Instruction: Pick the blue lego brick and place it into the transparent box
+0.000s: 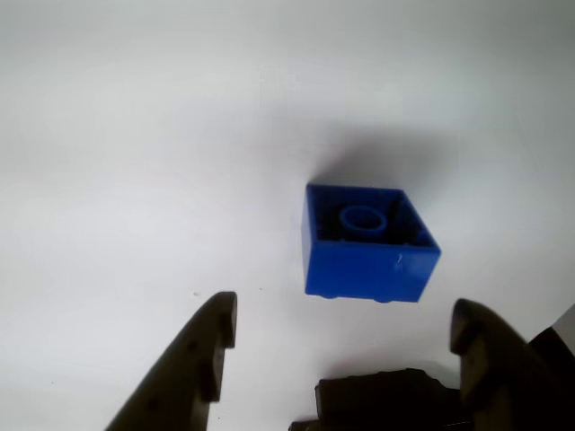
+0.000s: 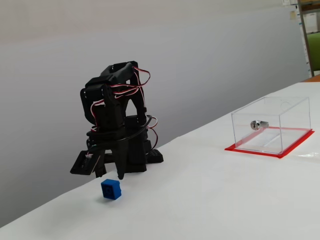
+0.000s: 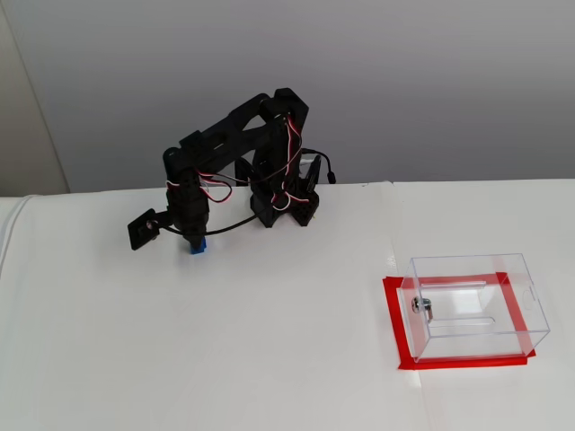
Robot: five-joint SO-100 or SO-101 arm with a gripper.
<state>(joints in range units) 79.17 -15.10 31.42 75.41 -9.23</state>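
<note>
Part open, our claw (image 1: pixel 346 346) hangs just above the tabletop (image 1: pixel 135 135) with nothing between its fingers; in the wrist view the two dark fingertips (image 1: pixel 220 319) frame the near side of the blue lego brick (image 1: pixel 368 242), which lies just ahead of them and a little toward the right finger. The brick rests on the white table, its hollow side with the round tube facing the wrist camera, so we judge it to be tipped on its side. In a fixed view it sits just in front of the arm (image 2: pixel 117 125).

To grasp well, we should push forward and slightly right until the brick is centred between the fingers, lower further, then clamp on two flat opposite faces.

Well apart, the transparent box (image 3: pixel 476 305) stands on its red base (image 3: pixel 400 350); a small silver lock is fitted in its side wall.
</note>
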